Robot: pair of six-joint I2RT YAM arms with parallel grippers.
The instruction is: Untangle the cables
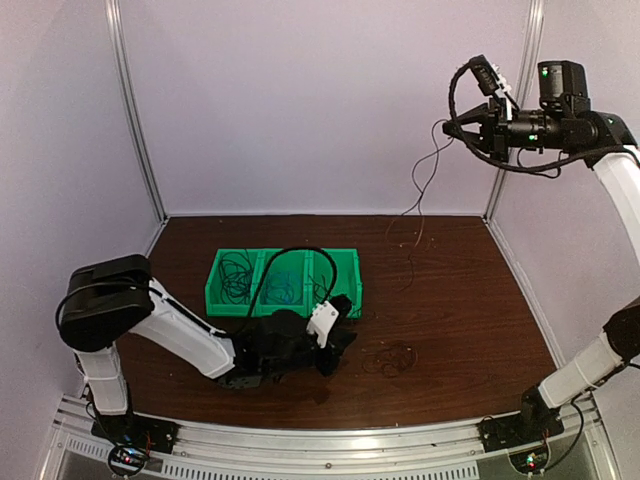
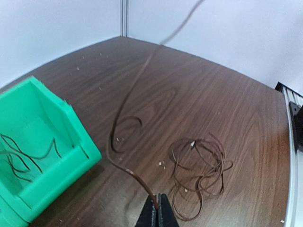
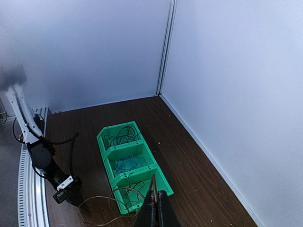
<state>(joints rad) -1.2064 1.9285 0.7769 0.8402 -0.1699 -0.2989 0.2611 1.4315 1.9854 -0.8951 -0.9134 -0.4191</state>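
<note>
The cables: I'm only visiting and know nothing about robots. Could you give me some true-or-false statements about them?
1. The right gripper holds a hanging cable high above the table. True.
2. The left gripper is open and empty. False: it is shut on a brown cable, low over the table.
3. The blue cable lies in the green bin's middle compartment. True.
4. Every cable is in the bin. False: a loose tangle lies on the table.
</note>
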